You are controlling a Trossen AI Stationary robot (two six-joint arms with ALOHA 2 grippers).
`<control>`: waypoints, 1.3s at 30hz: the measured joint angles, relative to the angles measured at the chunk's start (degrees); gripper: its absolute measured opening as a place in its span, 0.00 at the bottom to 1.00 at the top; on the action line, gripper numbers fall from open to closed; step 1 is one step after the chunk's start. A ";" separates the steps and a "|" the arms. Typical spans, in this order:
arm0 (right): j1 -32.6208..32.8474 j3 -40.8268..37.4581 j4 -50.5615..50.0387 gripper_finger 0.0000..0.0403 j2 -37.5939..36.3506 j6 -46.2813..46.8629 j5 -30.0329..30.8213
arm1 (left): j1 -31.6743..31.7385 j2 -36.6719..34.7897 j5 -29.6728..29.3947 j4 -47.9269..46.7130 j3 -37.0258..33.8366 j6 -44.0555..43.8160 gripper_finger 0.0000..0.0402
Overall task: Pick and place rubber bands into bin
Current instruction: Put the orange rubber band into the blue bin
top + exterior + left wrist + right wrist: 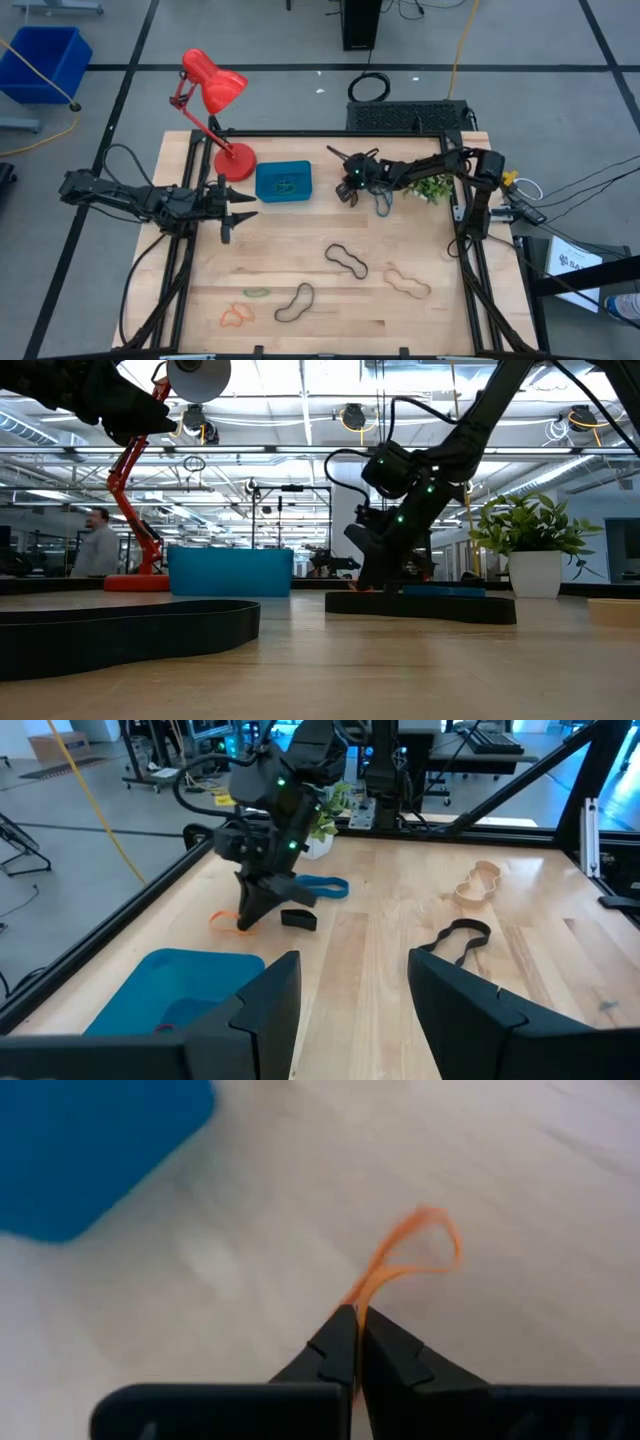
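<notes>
My right gripper (345, 192) is shut on an orange rubber band (405, 1255) low over the table, just right of the teal bin (283, 182). My left gripper (235, 212) is open and empty at the bin's near-left corner. A blue band (383, 204) lies beside the right gripper. Two black bands (346, 260) (294, 303), a tan band (407, 283), a green band (257, 293) and another orange band (237, 316) lie flat on the near half of the table. At least one band lies in the bin. My right gripper pinches the orange band by one end (357, 1302) between its two fingertips, both strands together. The fingers slant down from the table's right side. The band's free loop (440, 1240) reaches out ahead of the fingertips. It shows at table height in the left wrist view (222, 917); whether it is lifted clear I cannot tell.
A red desk lamp (212, 90) stands with its base (236, 160) just left of the bin. A small potted plant (432, 187) stands at the far right by the right arm. A dark frame runs round the table's edges. A person shows in the room behind (98, 542).
</notes>
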 joint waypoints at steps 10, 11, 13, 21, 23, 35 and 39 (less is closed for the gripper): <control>4.67 0.00 -0.22 0.00 -7.87 -7.74 0.17 | 0.01 0.00 -0.15 0.44 0.00 -0.04 0.48; 5.51 0.00 0.00 0.00 -9.32 -8.81 0.02 | 0.01 0.00 -0.19 1.23 0.00 -0.07 0.48; 7.60 0.00 0.04 0.00 -12.37 -12.00 0.04 | 0.01 0.00 -0.18 3.86 0.00 -0.67 0.48; 18.69 0.05 9.68 0.00 -19.26 -22.55 -0.01 | -0.06 4.73 5.78 9.42 0.04 -8.39 0.48; 20.99 0.09 11.60 0.00 -19.69 -24.29 -0.02 | -0.01 8.56 3.49 11.68 0.04 -11.75 0.48; 28.84 0.09 14.45 0.00 -19.58 -28.03 0.02 | 0.63 36.56 4.05 46.42 0.07 -13.73 0.48; 29.95 0.09 14.45 0.00 -19.44 -28.04 0.02 | 2.20 41.58 7.32 50.17 0.07 -16.87 0.48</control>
